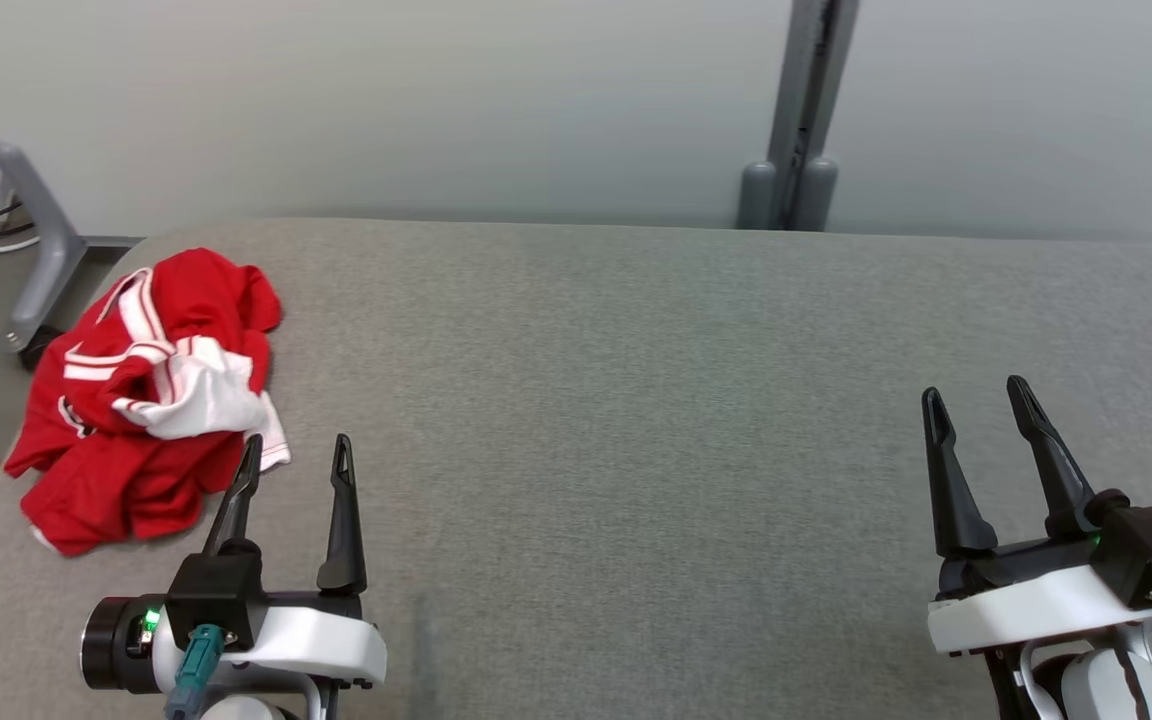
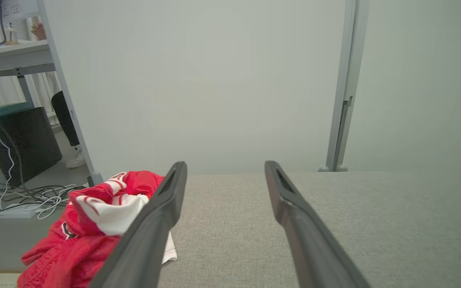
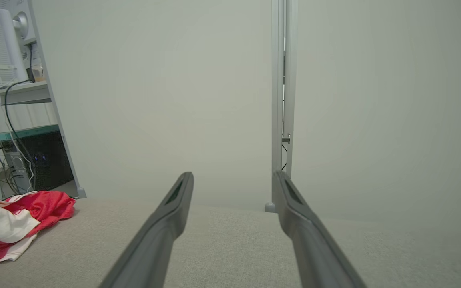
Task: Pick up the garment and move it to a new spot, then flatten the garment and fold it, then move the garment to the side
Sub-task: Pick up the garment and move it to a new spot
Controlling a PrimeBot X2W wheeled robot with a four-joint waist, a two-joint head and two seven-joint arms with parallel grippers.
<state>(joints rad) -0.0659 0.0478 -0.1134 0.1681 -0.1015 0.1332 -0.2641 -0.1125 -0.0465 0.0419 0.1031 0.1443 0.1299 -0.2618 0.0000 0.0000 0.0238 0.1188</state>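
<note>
Grey fabric covers the wide table [image 1: 636,400], backed by a pale wall. At its far left corner lies the garment [image 1: 151,395], a crumpled red-and-white heap close to the edge. Just beside it, the left gripper [image 1: 296,462] hangs spread and empty; the right gripper [image 1: 981,410], well apart, is spread and empty too. A shallow pinch could snag one loose layer, and the bundle might slide off the edge.
</note>
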